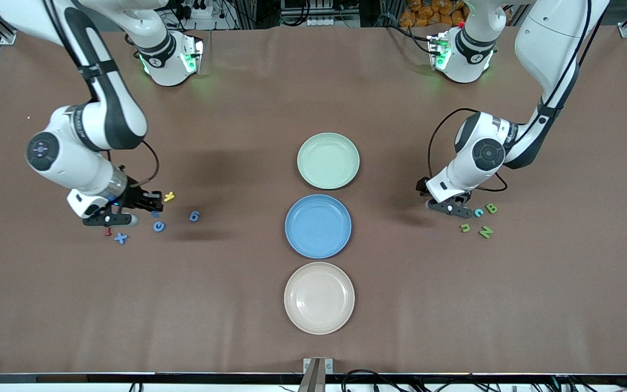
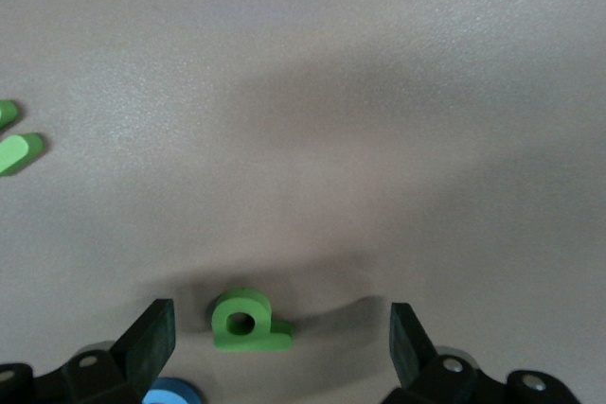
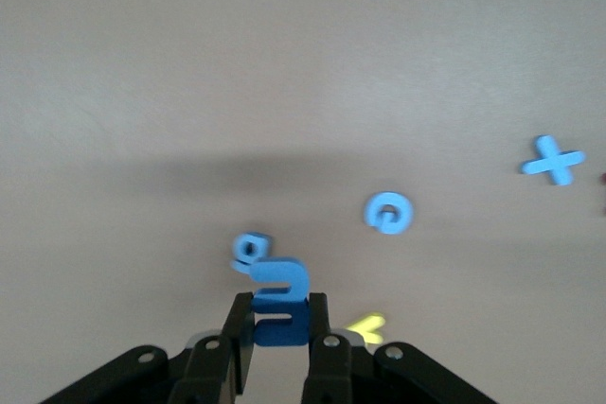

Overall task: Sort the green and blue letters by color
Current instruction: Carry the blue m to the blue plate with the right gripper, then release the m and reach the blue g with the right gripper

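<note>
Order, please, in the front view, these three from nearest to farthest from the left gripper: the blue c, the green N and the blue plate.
From the left gripper, open and low over the table:
1. Blue c, just beside the gripper.
2. Green N, nearer the front camera than the c.
3. Blue plate, at the table's middle, toward the right arm's end.

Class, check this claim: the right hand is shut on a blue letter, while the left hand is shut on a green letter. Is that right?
One part is wrong. The left hand is open, its fingers standing on either side of the green letter without touching it, as the left wrist view shows. The right hand is indeed shut on a blue letter.
</note>
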Robot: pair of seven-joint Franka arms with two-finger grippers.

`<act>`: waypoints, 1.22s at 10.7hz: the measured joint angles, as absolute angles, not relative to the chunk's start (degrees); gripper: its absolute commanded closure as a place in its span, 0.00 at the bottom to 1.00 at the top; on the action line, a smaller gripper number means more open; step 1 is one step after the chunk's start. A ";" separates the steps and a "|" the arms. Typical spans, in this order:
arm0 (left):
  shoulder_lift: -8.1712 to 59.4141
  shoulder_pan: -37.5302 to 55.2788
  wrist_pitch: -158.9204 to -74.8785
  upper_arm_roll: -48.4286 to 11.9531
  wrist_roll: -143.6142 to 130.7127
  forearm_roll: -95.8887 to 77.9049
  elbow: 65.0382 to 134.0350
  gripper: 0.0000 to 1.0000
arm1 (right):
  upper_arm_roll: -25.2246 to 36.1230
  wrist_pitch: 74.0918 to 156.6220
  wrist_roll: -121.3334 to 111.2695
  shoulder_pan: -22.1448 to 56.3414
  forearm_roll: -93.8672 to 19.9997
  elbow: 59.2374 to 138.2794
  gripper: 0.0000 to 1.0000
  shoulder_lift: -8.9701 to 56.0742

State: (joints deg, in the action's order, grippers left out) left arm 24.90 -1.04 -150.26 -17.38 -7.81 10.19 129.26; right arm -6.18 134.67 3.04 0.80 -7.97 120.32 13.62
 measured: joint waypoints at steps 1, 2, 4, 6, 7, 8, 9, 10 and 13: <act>25.14 -1.08 -150.87 -17.35 -7.81 10.55 129.26 0.00 | -6.19 134.67 10.15 3.02 -7.94 118.70 1.00 14.48; 25.30 -1.10 -151.34 -17.34 -7.81 10.75 129.26 0.00 | -6.20 134.68 18.16 5.55 -7.87 116.40 1.00 15.94; 25.55 -1.10 -151.62 -17.35 -7.81 10.95 129.31 0.00 | -6.05 134.77 31.96 10.65 -7.47 110.63 1.00 20.00; 25.72 -1.09 -151.72 -17.35 -7.81 11.00 129.34 0.00 | -4.96 134.88 40.16 15.79 -6.96 104.25 1.00 25.34; 25.73 -1.09 -151.73 -17.34 -7.81 11.00 129.34 0.00 | -4.48 135.01 42.78 17.91 -6.79 101.15 1.00 28.24; 25.74 -1.09 -151.76 -17.36 -7.81 11.00 129.34 0.00 | -3.74 135.09 45.30 20.24 -6.72 98.11 1.00 31.17; 25.76 -1.08 -151.77 -17.38 -7.81 11.00 129.34 0.00 | -2.46 135.19 47.94 23.02 -6.71 95.24 1.00 33.88; 25.78 -1.06 -151.91 -17.39 -7.81 11.00 129.33 0.00 | -1.08 135.26 50.61 26.06 -6.71 92.62 1.00 36.26; 25.80 -1.08 -152.46 -17.35 -7.72 11.94 129.43 0.00 | 0.12 135.33 57.30 33.44 -6.69 86.56 1.00 41.03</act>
State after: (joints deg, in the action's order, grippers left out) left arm 25.80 -1.08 -152.46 -17.35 -7.72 11.94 129.43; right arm 0.12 135.33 57.30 33.44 -6.69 86.56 41.03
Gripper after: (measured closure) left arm 0.000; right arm 0.731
